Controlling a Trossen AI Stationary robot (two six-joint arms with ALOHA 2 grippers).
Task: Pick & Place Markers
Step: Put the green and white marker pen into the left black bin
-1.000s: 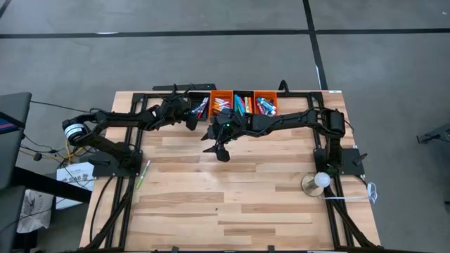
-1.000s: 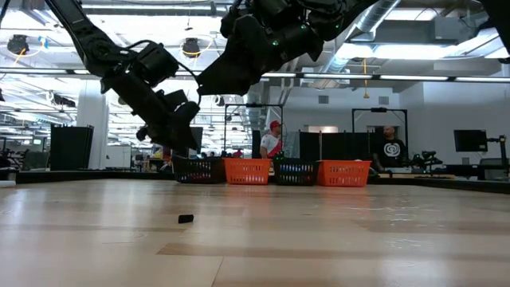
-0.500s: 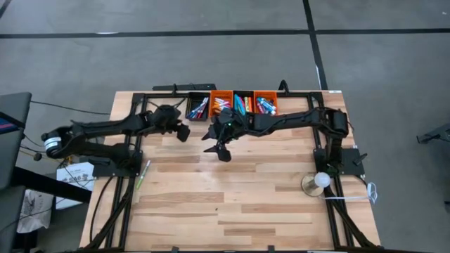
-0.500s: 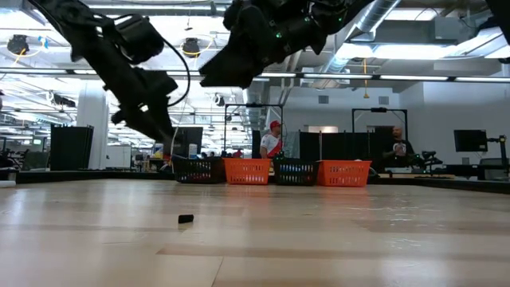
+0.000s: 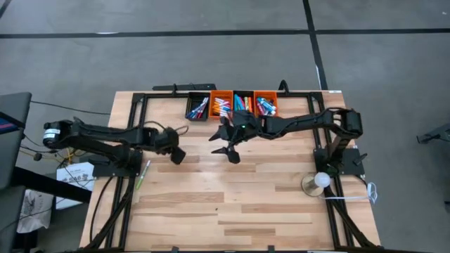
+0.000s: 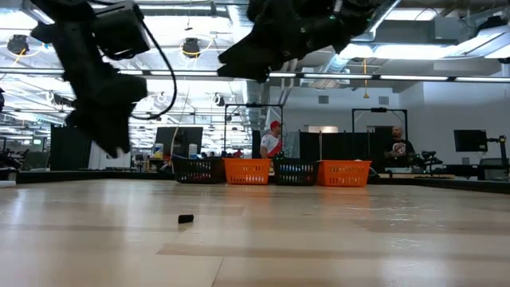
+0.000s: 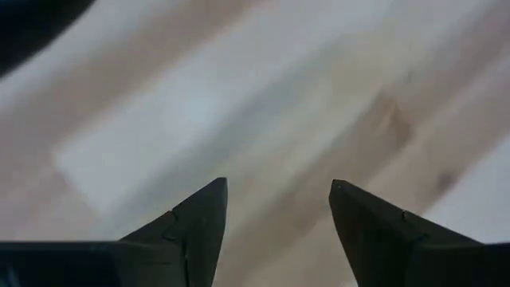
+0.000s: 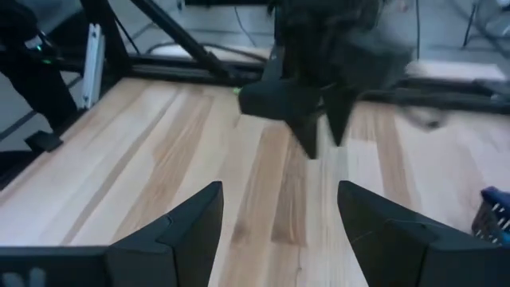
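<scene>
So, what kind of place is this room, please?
Probably a large robotics lab or workshop hall. Both arms are mounted on a wooden table, with four small bins of markers at its far edge. The low view shows strip lights, monitors and people behind.

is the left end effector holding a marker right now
No. In the left wrist view the left end effector is open with only bare wooden table showing between its fingers.
</scene>
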